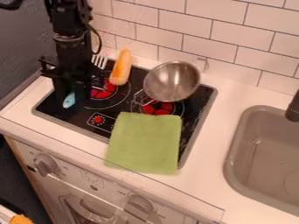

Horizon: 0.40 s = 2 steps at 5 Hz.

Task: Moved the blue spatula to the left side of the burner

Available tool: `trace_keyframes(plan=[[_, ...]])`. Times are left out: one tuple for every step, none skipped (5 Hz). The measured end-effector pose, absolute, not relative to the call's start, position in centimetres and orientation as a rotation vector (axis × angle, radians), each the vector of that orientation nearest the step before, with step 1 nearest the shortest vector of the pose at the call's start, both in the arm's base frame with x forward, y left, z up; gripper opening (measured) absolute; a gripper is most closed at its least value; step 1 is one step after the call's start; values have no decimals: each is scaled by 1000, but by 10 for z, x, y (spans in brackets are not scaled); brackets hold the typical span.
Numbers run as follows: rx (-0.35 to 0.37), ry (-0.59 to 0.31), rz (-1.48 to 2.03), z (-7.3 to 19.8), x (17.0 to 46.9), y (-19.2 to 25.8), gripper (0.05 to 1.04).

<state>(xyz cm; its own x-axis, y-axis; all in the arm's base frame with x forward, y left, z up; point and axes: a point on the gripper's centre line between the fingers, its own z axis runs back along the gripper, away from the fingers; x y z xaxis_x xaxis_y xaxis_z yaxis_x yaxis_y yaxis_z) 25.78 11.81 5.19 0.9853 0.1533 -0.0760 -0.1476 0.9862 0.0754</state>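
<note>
The blue spatula [69, 100] shows as a pale blue portion toward the left edge of the black stovetop [81, 114], to the left of the red left burner [100, 92]. The end effector [71, 89] hangs directly at it and partly hides it; we cannot tell whether the end effector is open or closed, nor whether it grips the spatula. Beyond it, toward the wall, we observe a slotted, pale metallic head [100, 61]; whether this belongs to the same utensil, we cannot tell.

Just to the right of the slotted head we find an elongated orange-and-cream toy food item [121, 68], near the back of the stovetop. Farther right, a shiny metal pan [172, 82] sits tilted near the right burner [156, 108]. In front of this burner, a green cloth [144, 142] lies across the front of the stovetop and onto the pale surface [225, 98]. To the left of the cloth we note a small red dial [98, 119].

At the right of the surface we see a grey-beige sink [238, 153], with a dark faucet [293, 107] at its far right. White tiles [227, 36] line the wall behind.
</note>
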Motion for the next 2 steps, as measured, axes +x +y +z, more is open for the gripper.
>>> trace_keyframes(plan=[[119,89,100,41,272,132,367],[120,91,55,31,280,138,367]])
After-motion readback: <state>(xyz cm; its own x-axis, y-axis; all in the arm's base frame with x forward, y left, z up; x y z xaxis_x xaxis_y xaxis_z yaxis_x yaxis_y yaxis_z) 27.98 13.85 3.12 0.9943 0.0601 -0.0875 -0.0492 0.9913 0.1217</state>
